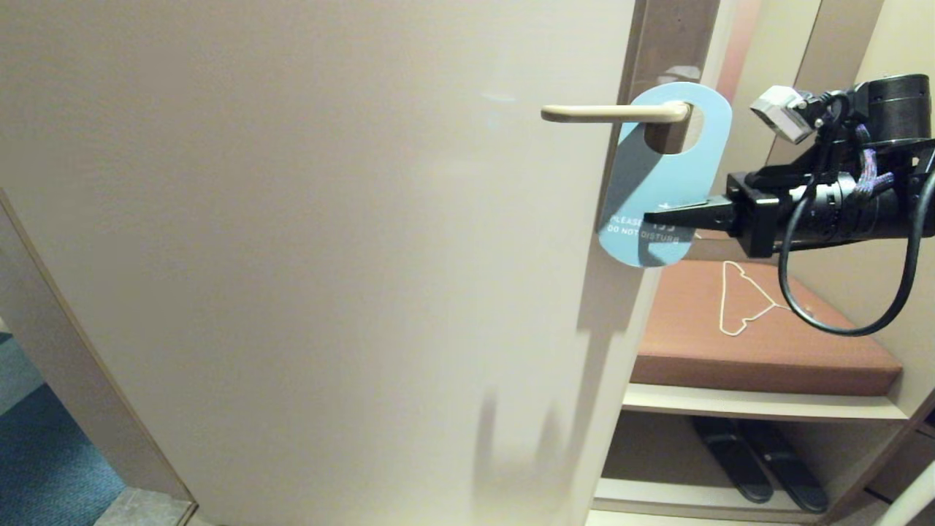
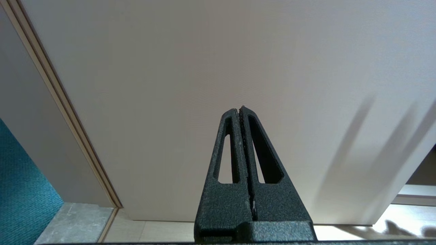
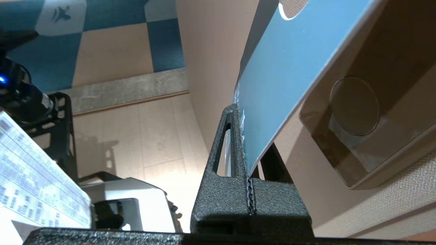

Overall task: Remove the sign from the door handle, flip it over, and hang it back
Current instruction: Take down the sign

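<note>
The sign, light blue side out with "PLEASE DO NOT DISTURB", hangs by its hole on the cream door handle, tilted with its lower end swung left. My right gripper reaches in from the right and is shut on the sign's right edge, in its lower half. In the right wrist view the blue card is pinched between the black fingers. My left gripper is shut and empty, low in front of the pale door, out of the head view.
The pale door fills the left and middle. Right of it stands a brown cushioned bench with a thin white wire hanger on it, and dark slippers on the shelf below. Teal carpet lies at lower left.
</note>
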